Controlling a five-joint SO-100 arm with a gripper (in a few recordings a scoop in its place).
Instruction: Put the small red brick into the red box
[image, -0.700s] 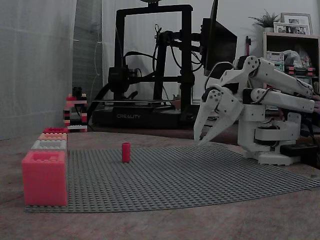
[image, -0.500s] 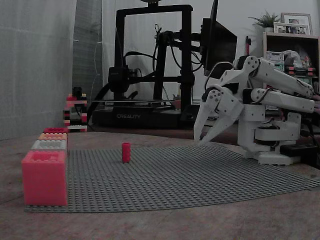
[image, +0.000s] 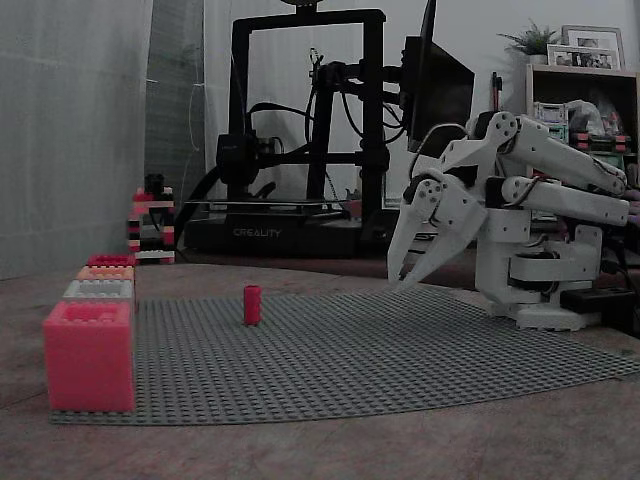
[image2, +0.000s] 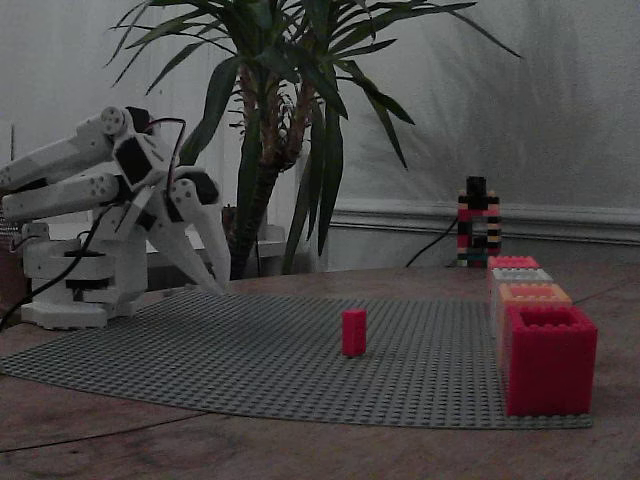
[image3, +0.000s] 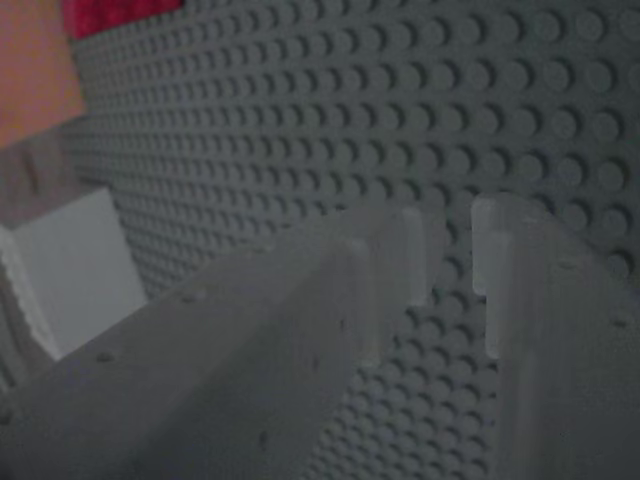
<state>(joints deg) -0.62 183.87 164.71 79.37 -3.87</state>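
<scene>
Nothing has visibly moved since the earlier frames: arm, brick and boxes keep their places. White arm folded at the baseplate's (image: 400, 350) edge, gripper (image: 398, 279) tilted down with its tips just above the studs, fingers (image3: 490, 260) shut and grasping nothing. In a fixed view the gripper (image2: 213, 285) hangs at 9 o'clock of the plate (image2: 250, 350).

Small red brick (image: 252, 305) upright on the grey plate, well apart from the gripper, which lies toward 3 o'clock of it in this view; in the other fixed view the brick (image2: 353, 332) stands near plate centre.

Boxes in a single row along one plate edge. Nearest the camera in a fixed view, a pink box (image: 90, 355); behind it a grey box (image: 98, 290), an orange box (image: 105, 272), then the red box (image: 110, 260) at the far end of the row. From the opposite side the red box (image2: 512, 262) lies nearest the camera.

Small brick tower (image: 150, 222) on the counter (image: 350, 450) beyond the row. Black 3D printer (image: 300, 130) behind the plate; potted plant (image2: 290, 120) behind the arm.
</scene>
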